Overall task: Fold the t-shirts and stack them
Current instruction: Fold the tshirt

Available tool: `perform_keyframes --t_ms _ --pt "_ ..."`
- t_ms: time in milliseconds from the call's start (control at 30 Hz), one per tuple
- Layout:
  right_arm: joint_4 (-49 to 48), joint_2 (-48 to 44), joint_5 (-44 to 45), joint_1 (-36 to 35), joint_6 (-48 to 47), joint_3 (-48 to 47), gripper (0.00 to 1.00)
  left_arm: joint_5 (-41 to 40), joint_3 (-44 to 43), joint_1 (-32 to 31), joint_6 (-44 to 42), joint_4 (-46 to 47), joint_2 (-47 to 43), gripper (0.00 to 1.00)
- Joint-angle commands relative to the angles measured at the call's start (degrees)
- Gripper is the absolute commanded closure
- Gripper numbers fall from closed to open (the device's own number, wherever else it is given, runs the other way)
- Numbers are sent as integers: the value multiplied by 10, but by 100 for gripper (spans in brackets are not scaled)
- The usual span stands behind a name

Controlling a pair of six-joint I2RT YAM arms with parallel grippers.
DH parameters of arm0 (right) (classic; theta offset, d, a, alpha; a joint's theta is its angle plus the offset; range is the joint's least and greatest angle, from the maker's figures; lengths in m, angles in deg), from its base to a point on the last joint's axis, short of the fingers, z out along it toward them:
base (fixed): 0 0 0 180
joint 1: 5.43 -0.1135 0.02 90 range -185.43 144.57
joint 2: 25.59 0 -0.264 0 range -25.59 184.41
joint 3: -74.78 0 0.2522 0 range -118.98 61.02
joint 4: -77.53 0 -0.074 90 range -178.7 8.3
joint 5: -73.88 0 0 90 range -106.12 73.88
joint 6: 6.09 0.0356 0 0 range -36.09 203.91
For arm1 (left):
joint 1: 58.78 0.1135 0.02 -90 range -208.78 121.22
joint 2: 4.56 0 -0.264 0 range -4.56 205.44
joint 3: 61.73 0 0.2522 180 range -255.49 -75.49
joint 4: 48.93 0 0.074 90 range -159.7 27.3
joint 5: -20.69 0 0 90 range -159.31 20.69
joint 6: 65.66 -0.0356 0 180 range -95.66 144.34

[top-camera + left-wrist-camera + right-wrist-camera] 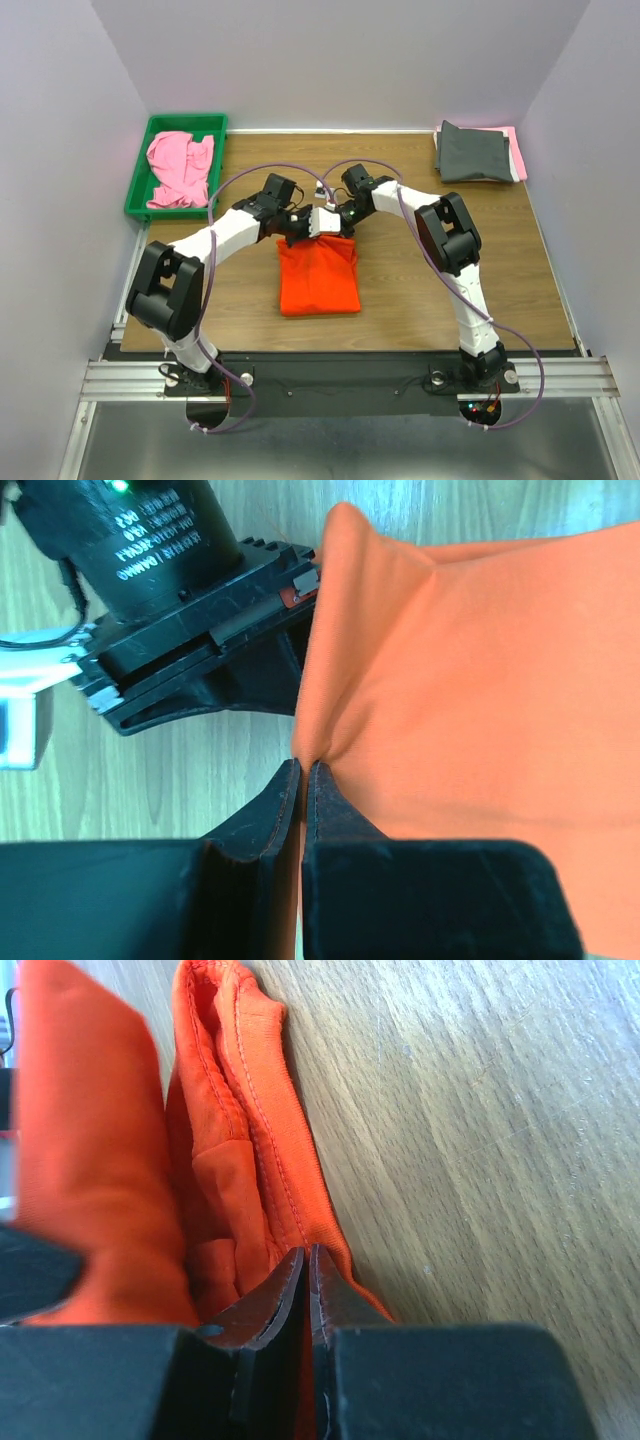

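Note:
The bright orange t-shirt (318, 275) lies folded in the middle of the table. My left gripper (297, 230) is shut near the middle of its far edge; the left wrist view shows the jaws pinched together on the orange cloth (450, 680). My right gripper (335, 222) is shut near the middle of its far edge; the right wrist view shows the jaws closed on the hemmed orange layers (240, 1140). A pink t-shirt (180, 168) lies crumpled in the green tray (142, 160) at the far left. A dark grey t-shirt (474, 152) lies folded at the far right on a pink one (517, 150).
The wooden table (500, 260) is bounded by white walls on three sides. The two wrists nearly touch above the orange shirt's far edge. The right arm's black wrist body (180, 610) fills the upper left of the left wrist view.

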Motion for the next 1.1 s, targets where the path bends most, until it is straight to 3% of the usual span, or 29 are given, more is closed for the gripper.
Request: perform_keyframes --t_ms 0,167,333,433,567,700,767,867,967,1067 --pt "-3 -2 3 2 -12 0 88 4 -21 2 -15 27 15 100" --pt "-3 -2 26 11 -10 -22 88 -6 -4 2 -30 43 34 99" --pt "-3 -9 75 22 -10 -66 82 -6 1 2 -35 51 42 83" --pt "-3 -16 111 28 -10 -100 77 -10 -8 1 -33 48 34 69" --pt "-3 -32 116 35 -13 -124 69 -14 -37 9 -15 32 15 61" --pt "-3 -51 94 70 7 -134 66 38 -103 51 41 -45 3 55" --pt "-2 -66 61 87 12 -128 62 61 -123 73 61 -71 -3 53" --pt "1 -115 20 108 10 -84 47 89 -144 110 95 -132 -2 52" --pt "4 -169 -24 108 5 -19 43 111 -138 134 113 -183 6 52" --pt "4 -205 -42 100 4 39 43 126 -87 158 170 -167 -3 52"
